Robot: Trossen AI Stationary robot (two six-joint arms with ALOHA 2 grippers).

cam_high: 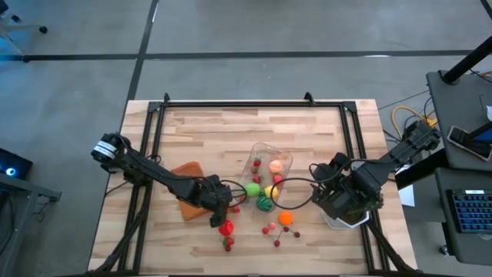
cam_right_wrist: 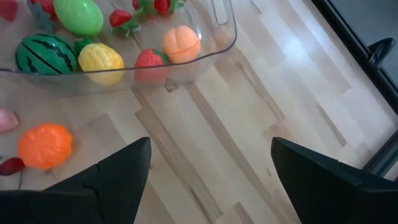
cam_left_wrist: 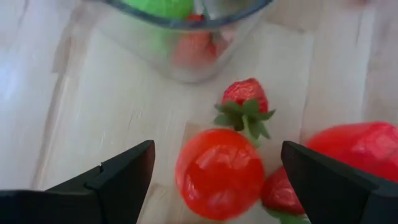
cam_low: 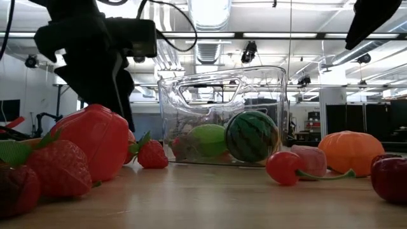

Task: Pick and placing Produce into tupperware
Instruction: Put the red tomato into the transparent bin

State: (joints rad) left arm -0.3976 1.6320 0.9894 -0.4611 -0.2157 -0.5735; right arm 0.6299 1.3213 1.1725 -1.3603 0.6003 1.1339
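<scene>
The clear tupperware stands mid-table, and in the low view and right wrist view it holds a green fruit, a watermelon, a yellow lemon and a peach. More produce lies on the table near it: a red pepper, strawberries, an orange pumpkin and a cherry. My left gripper is open and hovers over a round red fruit, one finger on each side of it. My right gripper is open, right of the tupperware.
A flat brown-orange rectangle lies under my left arm. A white pot stands below my right gripper near the table's right edge. A black frame runs along the far side and both flanks. Bare wood lies far of the tupperware.
</scene>
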